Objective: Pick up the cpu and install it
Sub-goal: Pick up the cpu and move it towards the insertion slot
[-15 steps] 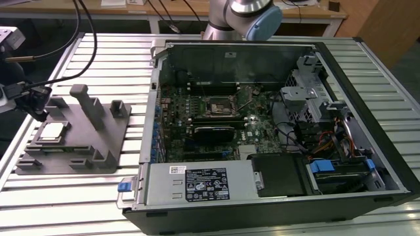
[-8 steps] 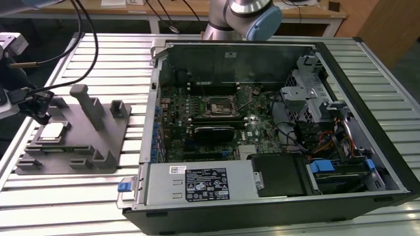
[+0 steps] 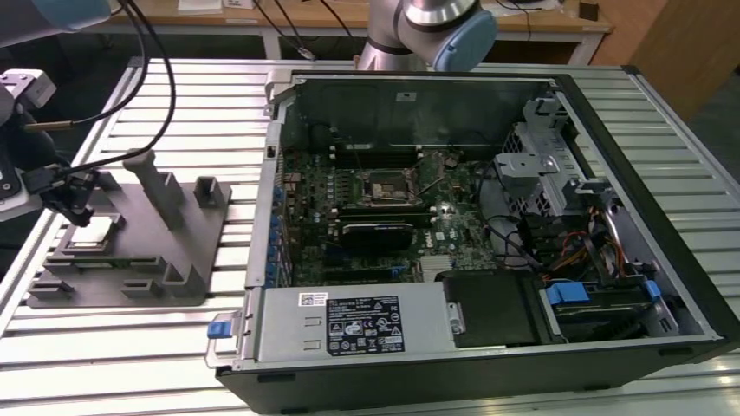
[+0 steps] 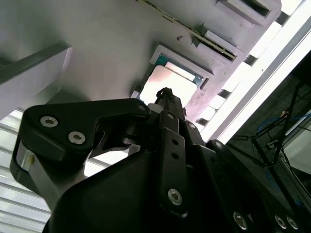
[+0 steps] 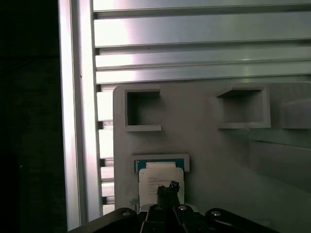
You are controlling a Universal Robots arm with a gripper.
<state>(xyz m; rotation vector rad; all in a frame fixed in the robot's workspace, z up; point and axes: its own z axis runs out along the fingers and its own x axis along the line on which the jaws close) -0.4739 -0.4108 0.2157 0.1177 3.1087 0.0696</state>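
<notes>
Poised with gripper [image 5: 167,187] over the cpu [image 5: 160,175] in the grey fixture [image 3: 139,260]; could not tell its grip. Flanked by 2 upright posts [image 3: 156,186], computer case [image 3: 463,217] beside, on slatted metal table [image 3: 116,347].

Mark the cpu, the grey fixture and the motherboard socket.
cpu [image 5: 150,178]: first wrist view, on its pale metal top.
grey fixture [image 3: 191,238]: exterior view, on the bare flat base beside the posts.
motherboard socket [image 3: 386,184]: exterior view, on the middle of the square frame.
</notes>
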